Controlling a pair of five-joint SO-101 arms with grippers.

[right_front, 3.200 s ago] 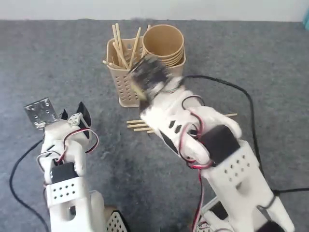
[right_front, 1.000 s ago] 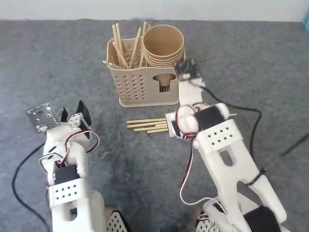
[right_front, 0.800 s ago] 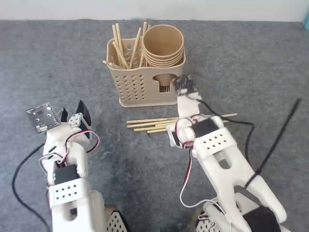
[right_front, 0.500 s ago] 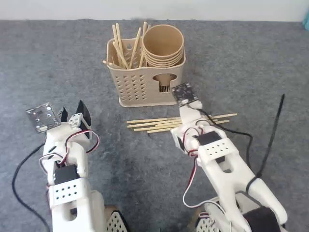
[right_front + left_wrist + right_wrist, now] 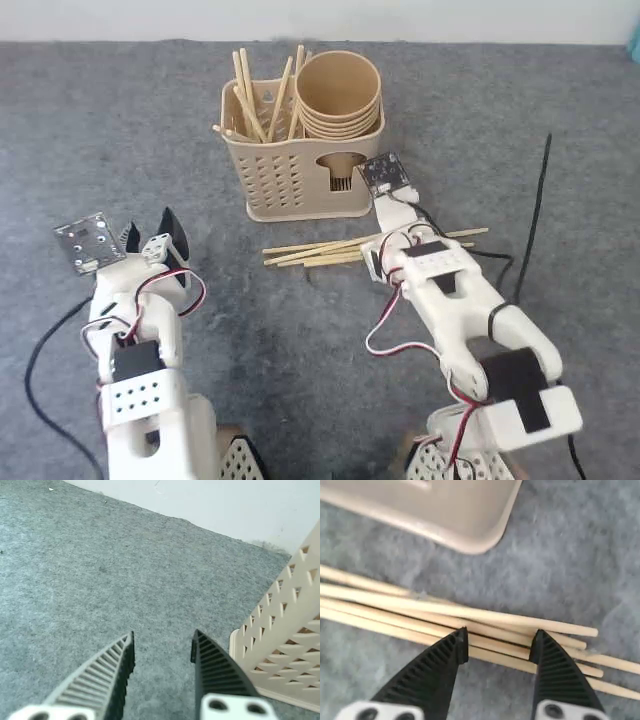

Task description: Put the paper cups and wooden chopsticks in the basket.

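**Operator:** Now, where do the loose wooden chopsticks (image 5: 315,250) lie?

**Technician:** Flat on the desk (image 5: 500,130), in a tight bundle just in front of the basket (image 5: 280,185), apart from its wall. The paper cups (image 5: 340,85) stand stacked inside the basket, with the leaning chopsticks (image 5: 255,95) in the compartment beside them.

**Operator:** State of the right pincer (image 5: 500,642)?

**Technician:** Spread. Its tips straddle the bundle crosswise, and nothing is pinched.

**Operator:** Handling properties?

**Technician:** Judged light, stiff and smooth. Round sticks are likely to roll or fan apart as a grip closes. Take hold across the sticks near the middle of the bundle so the load stays level. A grip near one end would probably let the far ends droop or single sticks slide out.

**Operator:** And the left pincer (image 5: 162,647)?

**Technician:** Spread, holding nothing, over bare desk beside the basket's corner.
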